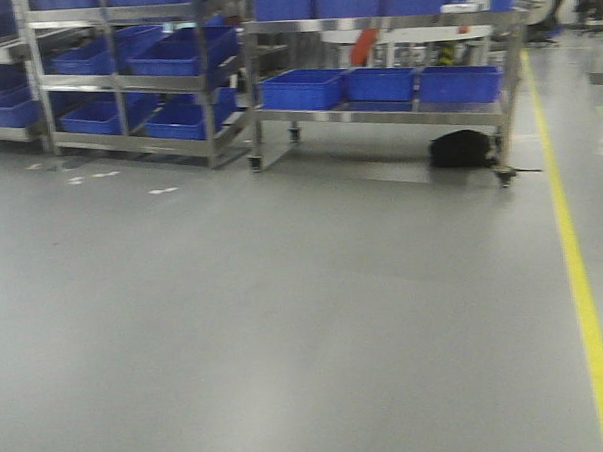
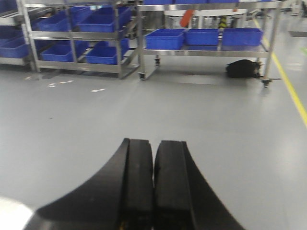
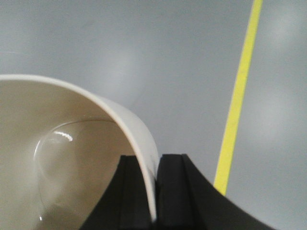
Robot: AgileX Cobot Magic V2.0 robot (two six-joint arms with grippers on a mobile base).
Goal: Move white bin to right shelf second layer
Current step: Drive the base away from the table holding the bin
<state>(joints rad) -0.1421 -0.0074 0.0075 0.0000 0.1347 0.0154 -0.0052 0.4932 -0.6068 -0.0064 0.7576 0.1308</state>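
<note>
The white bin [image 3: 72, 158] fills the lower left of the right wrist view, a smooth cream tub seen from its mouth. My right gripper [image 3: 152, 159] is shut on its wall, one black finger inside and one outside, and holds it above the grey floor. A pale blur at the bottom left of the left wrist view may be the same white bin [image 2: 9, 211]. My left gripper [image 2: 153, 142] is shut with nothing in it and points at the racks. The right shelf second layer is out of view.
Steel racks [image 1: 135, 88] with blue crates stand at the far left. A wheeled steel cart [image 1: 377, 113] holds more blue crates [image 1: 375, 83]. A black bag [image 1: 460, 149] lies under it. A yellow floor line [image 1: 579, 274] runs along the right.
</note>
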